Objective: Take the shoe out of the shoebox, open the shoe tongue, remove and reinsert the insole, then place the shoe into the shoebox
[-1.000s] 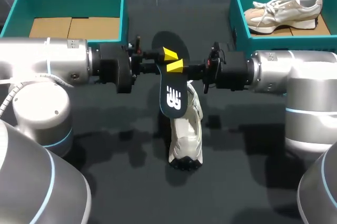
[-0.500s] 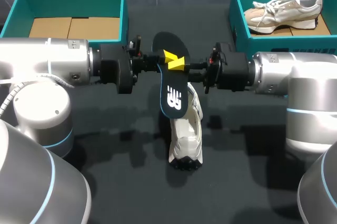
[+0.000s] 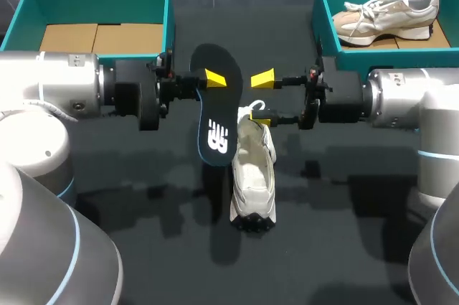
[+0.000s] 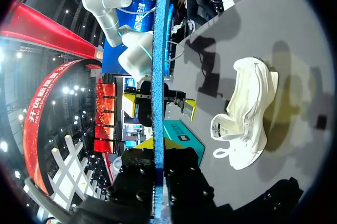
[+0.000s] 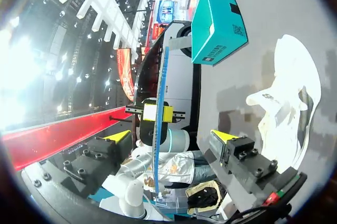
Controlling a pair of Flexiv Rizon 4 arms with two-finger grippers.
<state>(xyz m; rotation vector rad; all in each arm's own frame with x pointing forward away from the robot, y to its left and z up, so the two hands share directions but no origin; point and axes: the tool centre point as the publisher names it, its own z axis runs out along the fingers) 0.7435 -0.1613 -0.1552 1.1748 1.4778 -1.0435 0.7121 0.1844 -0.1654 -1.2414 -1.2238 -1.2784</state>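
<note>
My left gripper [image 3: 213,79] is shut on the upper part of a black insole [image 3: 215,133], which hangs upright above the table. In the left wrist view the insole [image 4: 158,50] shows edge-on between my fingers. The white shoe [image 3: 253,176] lies on the table just right of and below the insole, its opening facing up. My right gripper [image 3: 262,99] stands open a little to the right of the insole, touching nothing. From the right wrist view, the insole [image 5: 160,97] stands ahead of my open gripper [image 5: 174,137], with the shoe [image 5: 287,103] off to one side.
A teal shoebox [image 3: 169,18] with a cardboard floor stands at the back left. A second teal shoebox [image 3: 317,14] at the back right holds a beige and white shoe [image 3: 387,11]. The dark table in front of the white shoe is bare.
My right gripper has let go of the insole, opened wide and drawn back to the right. The left arm has carried the insole a little to the left.
</note>
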